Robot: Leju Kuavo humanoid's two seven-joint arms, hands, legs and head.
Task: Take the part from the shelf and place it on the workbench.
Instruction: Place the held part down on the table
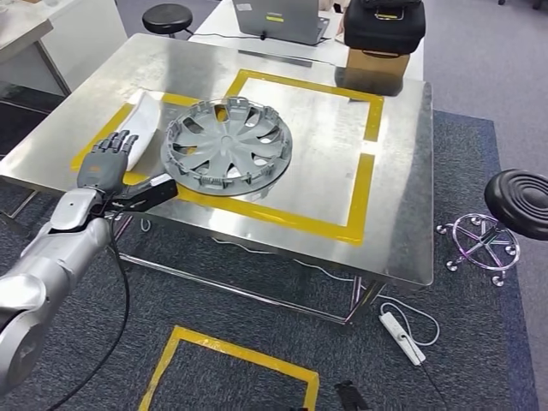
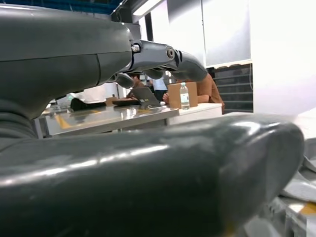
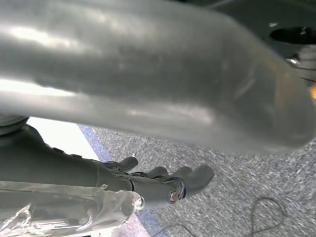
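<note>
The hubcap (image 1: 227, 146) lies flat on the steel surface (image 1: 394, 205), over the yellow tape frame. Just beside it, the left hand (image 1: 109, 163) hovers with fingers spread, holding nothing. The right hand (image 3: 164, 180) hangs empty, fingers loosely apart.

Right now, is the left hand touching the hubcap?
Apart. In the head view the left hand sits beside the hubcap, with a strip of bare workbench between them.

Part: grey plastic wheel cover (image 1: 227, 146), round, with curved spokes and a small centre hub.
Pose: lying flat, ribbed rim tabs showing around its edge.
Location: sitting on the metal desk (image 1: 401, 214), overlapping the near-left stretch of the yellow tape rectangle (image 1: 310, 224).
</note>
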